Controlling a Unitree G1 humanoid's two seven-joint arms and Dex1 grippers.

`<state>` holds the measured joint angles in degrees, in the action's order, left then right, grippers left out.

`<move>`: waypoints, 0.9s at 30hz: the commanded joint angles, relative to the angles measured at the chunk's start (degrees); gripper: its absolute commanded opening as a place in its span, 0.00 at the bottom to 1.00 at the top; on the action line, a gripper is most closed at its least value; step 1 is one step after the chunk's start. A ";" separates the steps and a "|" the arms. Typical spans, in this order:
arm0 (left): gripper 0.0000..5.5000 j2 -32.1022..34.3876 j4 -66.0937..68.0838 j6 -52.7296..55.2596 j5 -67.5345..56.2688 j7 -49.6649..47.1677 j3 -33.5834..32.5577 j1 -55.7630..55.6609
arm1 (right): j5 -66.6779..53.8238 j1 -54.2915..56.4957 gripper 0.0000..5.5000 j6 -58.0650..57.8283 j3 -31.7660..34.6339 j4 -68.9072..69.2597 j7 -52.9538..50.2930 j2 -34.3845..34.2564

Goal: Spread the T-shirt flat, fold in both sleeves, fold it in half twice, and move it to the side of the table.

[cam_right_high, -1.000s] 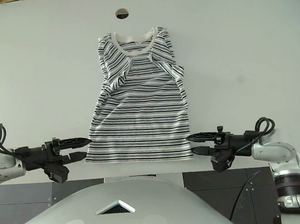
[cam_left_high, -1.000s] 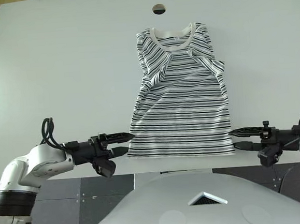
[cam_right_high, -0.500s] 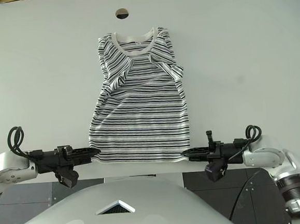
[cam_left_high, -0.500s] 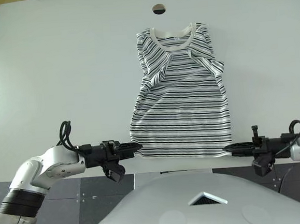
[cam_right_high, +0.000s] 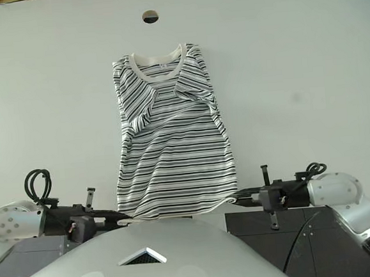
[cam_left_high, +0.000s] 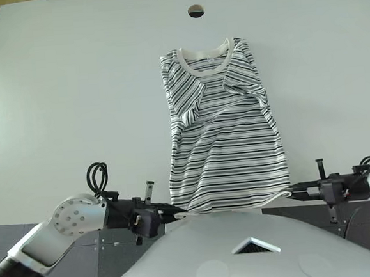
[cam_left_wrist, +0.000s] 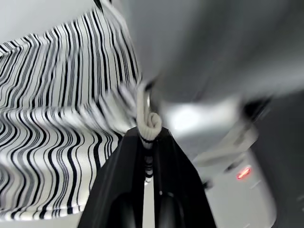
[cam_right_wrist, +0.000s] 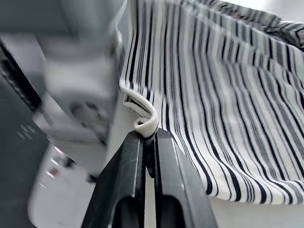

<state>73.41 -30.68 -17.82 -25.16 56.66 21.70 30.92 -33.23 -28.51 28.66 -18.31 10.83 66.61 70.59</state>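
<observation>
Pinching T-shirt hem, left end effector and right end effector, corners bunched, half-hidden.

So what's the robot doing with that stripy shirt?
The robot is folding a black-and-white striped T-shirt that lies on the white table, with its collar at the far end. Both sleeves look already folded in. The left tool is shut on one near corner of the hem, and the right tool is shut on the other, at the table's near edge. The fold in half is not yet done.
</observation>
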 commanded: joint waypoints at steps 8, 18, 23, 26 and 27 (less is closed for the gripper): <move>0.02 -8.90 2.91 6.50 -14.82 3.57 -13.17 -4.79 | -12.17 4.90 0.02 -15.73 14.39 10.33 3.45 -3.30; 0.02 -31.43 24.90 3.05 8.59 -9.90 -12.81 -27.89 | 15.50 37.15 0.02 -1.12 10.52 -19.02 -5.49 -29.35; 0.02 -36.28 35.45 1.20 15.18 -13.38 -13.79 -36.58 | 30.52 48.65 0.02 7.55 8.62 -35.65 -14.04 -35.27; 0.02 -37.74 43.34 -1.23 18.99 -13.67 -13.13 -41.98 | 38.55 55.53 0.02 11.70 7.26 -46.30 -20.70 -37.55; 0.02 -38.36 46.03 -1.92 20.32 -13.83 -12.73 -43.82 | 40.45 57.31 0.02 12.68 6.78 -49.72 -22.44 -38.08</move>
<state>36.14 10.82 -18.45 -7.52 43.42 8.63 -9.00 3.38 24.57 39.24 -10.58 -33.15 47.40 33.46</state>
